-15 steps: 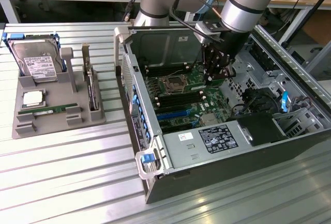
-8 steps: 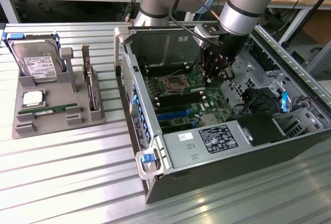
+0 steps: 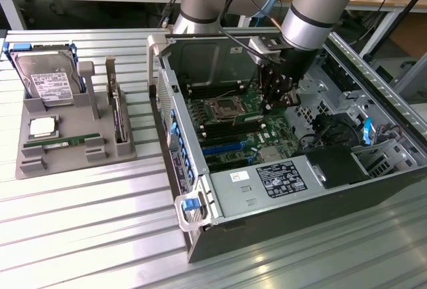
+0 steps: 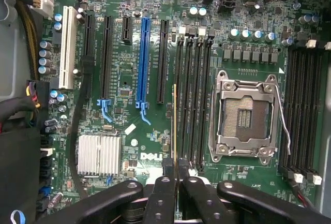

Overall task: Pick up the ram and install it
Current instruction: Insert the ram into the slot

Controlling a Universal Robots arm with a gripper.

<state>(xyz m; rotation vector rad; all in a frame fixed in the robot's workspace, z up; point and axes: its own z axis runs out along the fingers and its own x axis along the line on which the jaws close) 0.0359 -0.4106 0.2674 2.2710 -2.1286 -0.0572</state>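
Exterior view: arm (image 3: 313, 2) reaches down into the open case (image 3: 300, 215). Gripper (image 3: 280, 95) is low over the motherboard (image 3: 233, 135), just to the exterior view's right of the CPU socket (image 3: 220, 109). The fingers look dark and close together here, and I can't make out the stick between them from this angle. Tray (image 3: 40, 162) sits well apart on the exterior view's left. It carries a hard drive (image 3: 47, 75), an upright card (image 3: 119, 112) and a spare ram (image 3: 63, 143) lying flat in its groove.

Wrist view: gripper (image 4: 175, 164) is narrow, its fingers (image 4: 167, 168) pinched onto the ram (image 4: 174, 115). The ram is seen edge-on as a thin yellow-green line sticking out from the fingertips. It is held upright over the motherboard (image 4: 124, 79), parallel to the black ram slots (image 4: 194, 89). It lines up just beside the outermost slot of that bank, on the side away from the CPU socket (image 4: 245, 115). I can't tell if its lower edge touches a slot or hangs above. The slots in that bank look unfilled. Blue slot (image 4: 145, 58) and heatsink (image 4: 98, 154) are near, neither touched.
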